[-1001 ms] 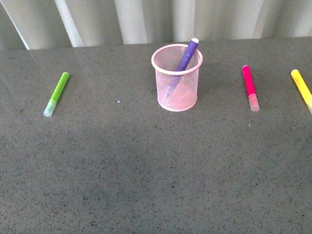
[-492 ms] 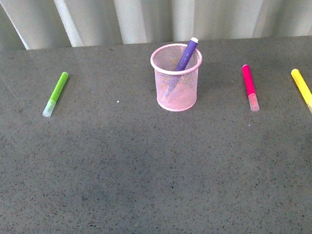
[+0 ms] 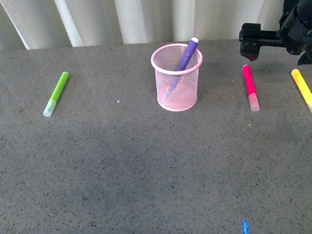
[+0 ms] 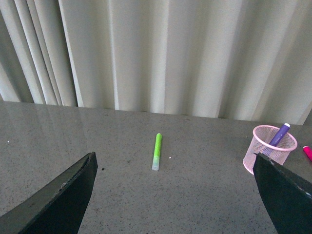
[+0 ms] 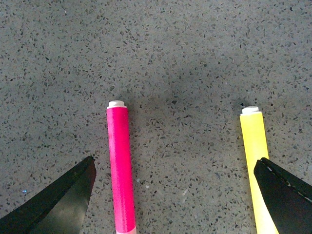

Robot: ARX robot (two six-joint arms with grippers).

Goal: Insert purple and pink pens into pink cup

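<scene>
The pink cup stands upright at the far middle of the table. The purple pen leans inside it, one end above the rim. The pink pen lies flat to the cup's right, apart from it, with the yellow marker further right. The right end effector hovers over the pink pen's far end, jaws spread wide and gripping nothing. The left end effector is likewise wide open and empty. The green marker lies well left of the cup.
</scene>
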